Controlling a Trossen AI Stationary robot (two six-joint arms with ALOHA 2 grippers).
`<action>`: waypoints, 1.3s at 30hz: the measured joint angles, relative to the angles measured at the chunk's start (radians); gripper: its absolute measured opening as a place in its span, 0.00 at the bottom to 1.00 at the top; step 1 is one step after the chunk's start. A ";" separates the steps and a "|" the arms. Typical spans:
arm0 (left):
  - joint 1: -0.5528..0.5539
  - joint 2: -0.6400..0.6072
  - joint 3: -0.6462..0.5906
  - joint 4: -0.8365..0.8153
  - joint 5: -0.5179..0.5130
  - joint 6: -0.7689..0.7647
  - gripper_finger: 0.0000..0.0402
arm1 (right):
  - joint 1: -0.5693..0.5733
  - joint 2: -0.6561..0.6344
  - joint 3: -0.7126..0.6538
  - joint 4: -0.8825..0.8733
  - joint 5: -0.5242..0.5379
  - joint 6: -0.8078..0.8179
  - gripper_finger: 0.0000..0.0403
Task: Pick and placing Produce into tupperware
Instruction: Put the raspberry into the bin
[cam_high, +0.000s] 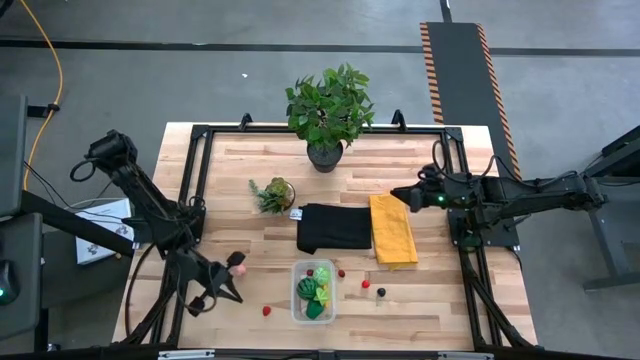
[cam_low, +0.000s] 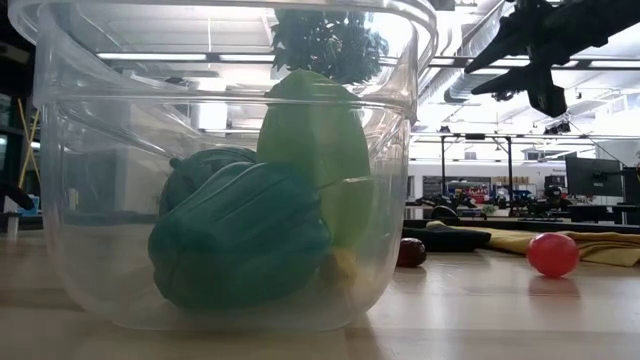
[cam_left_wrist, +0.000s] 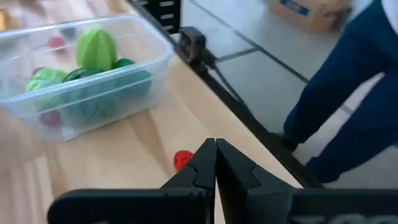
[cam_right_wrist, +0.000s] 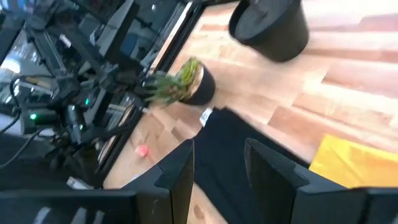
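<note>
Several toy fruits and vegetables already lie inside the clear container (cam_high: 313, 291), which sits on the wooden table (cam_high: 240, 170) near its front edge: a dark green piece (cam_low: 240, 235), a lime-green piece (cam_low: 315, 135) leaning behind it, and a small red one (cam_high: 310, 272) at the back of the tub. Outside the container, a red piece (cam_high: 266, 311) lies on the table just to its left, another red one (cam_high: 341, 272) just beside its right back corner, and a red piece (cam_high: 365, 283) with a dark one (cam_high: 381, 292) beside it farther right. A pink piece (cam_high: 243, 271) lies well to the left of the container, next to the left arm. The left gripper (cam_high: 231, 292) hangs to the left of the container, near the red piece there, its fingers pressed together on nothing. The right gripper (cam_high: 400, 196) waits well behind the container, over the back end of the yellow cloth (cam_high: 393, 230), fingers parted and empty. A black cloth (cam_high: 334, 227) lies just behind the container, touching the yellow one.
</note>
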 joint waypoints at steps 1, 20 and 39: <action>0.000 -0.006 -0.004 -0.003 0.006 0.015 0.00 | 0.000 0.000 0.000 0.003 0.018 0.000 0.33; 0.171 0.048 -0.131 0.169 0.185 0.196 0.00 | 0.000 0.000 0.000 -0.004 0.072 0.045 0.33; 0.275 0.249 -0.147 0.316 0.319 0.281 0.01 | 0.000 0.000 0.000 -0.022 0.085 0.044 0.33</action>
